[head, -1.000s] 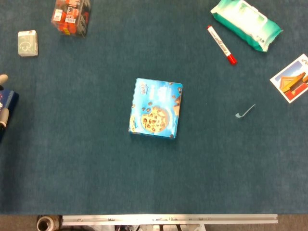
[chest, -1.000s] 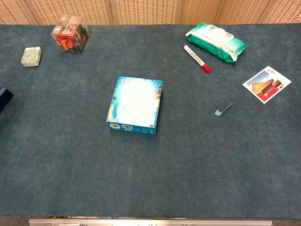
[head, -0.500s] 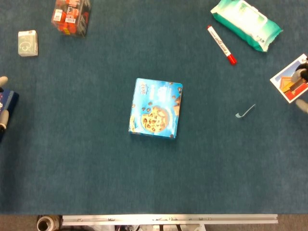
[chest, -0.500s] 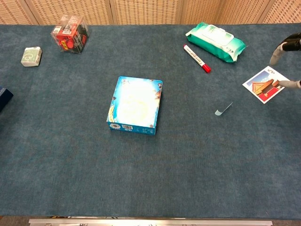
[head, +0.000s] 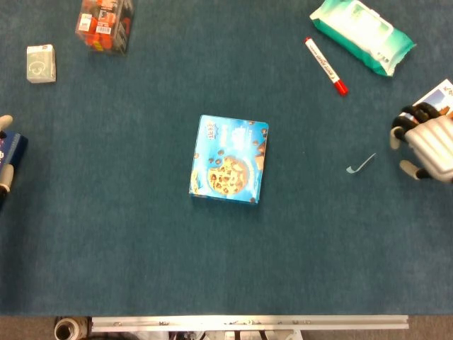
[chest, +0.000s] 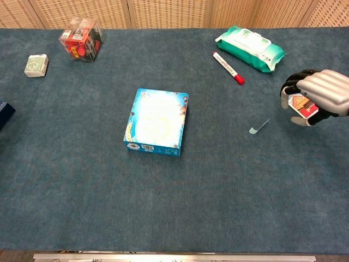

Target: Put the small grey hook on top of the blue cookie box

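Blue felt table (head: 127, 248): right hand (head: 425, 145) reaching, fingers apart and empty, near small grey hook (head: 359, 165). Next: pinching it, carrying to blue cookie box (head: 229, 159).

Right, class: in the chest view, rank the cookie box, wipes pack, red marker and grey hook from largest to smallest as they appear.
1. Cookie box
2. Wipes pack, though it lies farther from the camera
3. Red marker
4. Grey hook

No legible text; print on blue cookie box (head: 228, 159), red marker (head: 325, 65), wipes pack (head: 362, 35), small white box (head: 40, 64) and picture card (chest: 303, 105) too small to read
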Robot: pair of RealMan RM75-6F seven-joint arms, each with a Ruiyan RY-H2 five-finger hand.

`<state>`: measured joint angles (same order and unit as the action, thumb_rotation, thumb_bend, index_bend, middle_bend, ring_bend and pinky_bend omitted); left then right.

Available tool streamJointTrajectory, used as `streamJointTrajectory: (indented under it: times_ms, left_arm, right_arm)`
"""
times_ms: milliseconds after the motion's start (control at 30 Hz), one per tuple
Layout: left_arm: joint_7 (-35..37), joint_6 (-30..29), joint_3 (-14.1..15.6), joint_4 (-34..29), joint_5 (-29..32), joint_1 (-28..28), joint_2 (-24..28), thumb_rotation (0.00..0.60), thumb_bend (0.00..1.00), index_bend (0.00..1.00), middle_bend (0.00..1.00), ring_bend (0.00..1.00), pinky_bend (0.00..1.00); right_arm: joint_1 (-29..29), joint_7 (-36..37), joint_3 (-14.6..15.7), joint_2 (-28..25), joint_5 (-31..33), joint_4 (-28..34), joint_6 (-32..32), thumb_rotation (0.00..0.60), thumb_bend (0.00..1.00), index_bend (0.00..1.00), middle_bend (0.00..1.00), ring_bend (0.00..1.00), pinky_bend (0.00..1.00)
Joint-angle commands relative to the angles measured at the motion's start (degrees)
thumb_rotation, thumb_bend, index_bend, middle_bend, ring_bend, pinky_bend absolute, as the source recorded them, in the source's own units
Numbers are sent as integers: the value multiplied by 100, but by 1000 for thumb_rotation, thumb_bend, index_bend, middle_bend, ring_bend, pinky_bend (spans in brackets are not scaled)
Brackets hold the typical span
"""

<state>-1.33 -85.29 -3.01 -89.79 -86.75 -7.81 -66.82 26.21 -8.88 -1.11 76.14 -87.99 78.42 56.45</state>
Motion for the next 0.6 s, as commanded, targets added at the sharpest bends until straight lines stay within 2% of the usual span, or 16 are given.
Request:
streamJointTrajectory:
  times_ms: [33,200,467,600]
  left_arm:
    - [40,-19,3,26,8,20,3,600,373,190,349,318,231]
    - [103,-18,17,75,23,45,5,600,373,190,349,318,231]
    - [151,-8,18,102,9,43,24,600,373,190,348,318,228]
    - [186,13,28,90,-1,40,54,600,373,190,347,318,227]
  right_arm:
    - [79,64,44,288,-95,-264,24,600,266,505,283,74,13]
    - [79,154,86,688,-219,-778,229,600,284,537,205,3,0]
    - [32,301,135,1223,-409,-1475,636,600,282,522,57,0,0]
    - [26,461,177,1426,-421,-1754,678,600,282,514,44,0,0]
